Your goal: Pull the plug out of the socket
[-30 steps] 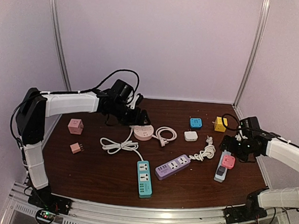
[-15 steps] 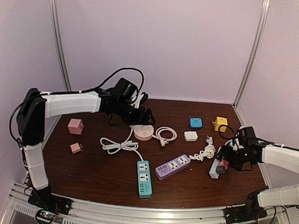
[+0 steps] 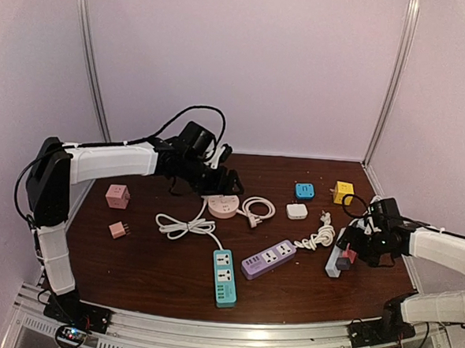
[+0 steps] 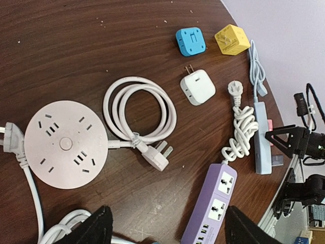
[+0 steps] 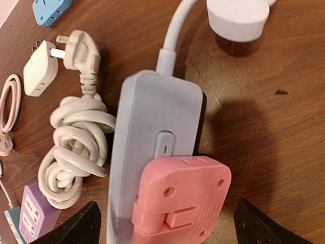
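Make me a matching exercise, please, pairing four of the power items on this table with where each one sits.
Things:
1. round socket
2. purple strip
3. yellow cube
4. pink plug

Places:
A. seated on the pale blue strip
B. beside the teal strip
C. next to the blue adapter, at the back
D. joined to the wide, flat loop of cord

Pairs: 1-D, 2-B, 3-C, 4-A

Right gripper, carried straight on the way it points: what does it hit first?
Most likely the pink plug, seated on the blue strip. In the wrist view it lies centred ahead of the open right gripper. How far off is unclear.
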